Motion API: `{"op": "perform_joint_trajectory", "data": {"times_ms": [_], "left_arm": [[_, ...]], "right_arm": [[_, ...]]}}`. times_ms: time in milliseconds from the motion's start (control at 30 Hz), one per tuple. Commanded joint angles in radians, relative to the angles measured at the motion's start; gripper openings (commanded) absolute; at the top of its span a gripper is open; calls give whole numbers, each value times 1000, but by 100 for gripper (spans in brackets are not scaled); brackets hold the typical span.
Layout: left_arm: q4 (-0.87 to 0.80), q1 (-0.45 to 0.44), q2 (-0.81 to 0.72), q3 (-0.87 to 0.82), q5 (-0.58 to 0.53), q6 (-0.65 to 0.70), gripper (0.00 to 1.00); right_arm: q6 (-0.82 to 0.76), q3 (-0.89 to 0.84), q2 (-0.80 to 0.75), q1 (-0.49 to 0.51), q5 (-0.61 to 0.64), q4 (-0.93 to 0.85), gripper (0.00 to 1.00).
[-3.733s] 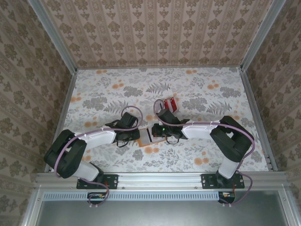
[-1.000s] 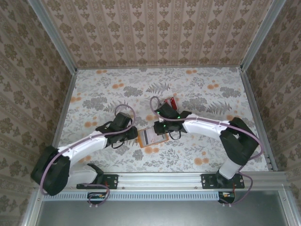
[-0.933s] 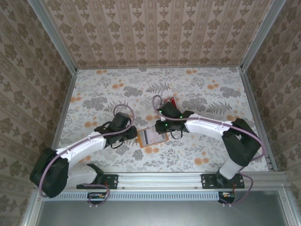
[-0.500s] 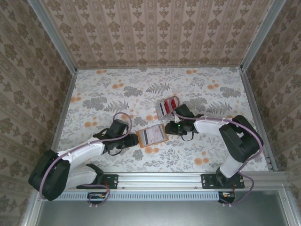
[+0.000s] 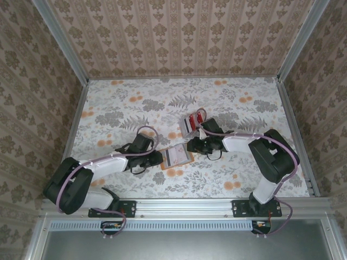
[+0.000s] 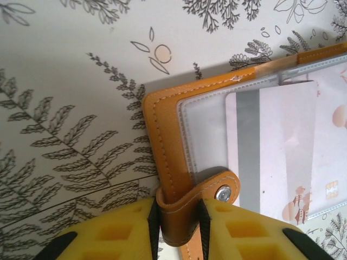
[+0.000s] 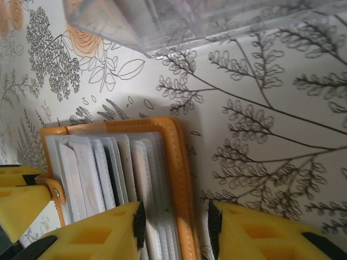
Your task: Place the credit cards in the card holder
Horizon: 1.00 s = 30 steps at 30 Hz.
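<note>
Your left gripper [image 6: 178, 216] is clamped on the clasp [image 6: 219, 190] of the card holder [image 6: 162, 135] at 9 o'clock. Your right gripper [image 7: 176, 227] has its jaws apart, seemingly astride the 3 o'clock edge. An uneven tug could fold it shut.

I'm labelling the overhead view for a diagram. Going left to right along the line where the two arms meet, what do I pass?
In order: left gripper → card holder → right gripper. The card stand lies farther back, level with the right gripper, so I leave it out.
</note>
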Motion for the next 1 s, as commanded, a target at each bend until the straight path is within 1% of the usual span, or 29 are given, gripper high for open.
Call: {"op": "perform_joint_trajectory", "data": {"times_ms": [0,100,133,200,500,667,800,900,967], "left_arm": [[21,-10,2,41,28,12,26],[-5,-11,-7,57,20,18,25],[-5,-10,-11,61,19,19,25],[-13,-11,-19,71,22,23,24],[-80,-11,-49,140,20,40,25],[-101,-10,-46,178,27,52,26],[-103,-11,-46,195,32,53,26],[-123,-10,-45,204,18,61,26],[-126,-7,-46,198,11,60,26]], "right_arm": [[4,18,61,58,-48,53,39],[6,29,68,69,-57,56,35],[1,31,62,72,-49,48,32],[-23,42,47,81,-22,11,30],[-132,129,-7,139,132,-185,30],[-167,174,-8,181,197,-253,30],[-180,197,-2,201,219,-278,30],[-189,207,-11,193,248,-308,31],[-200,205,-45,174,249,-326,31]]}}
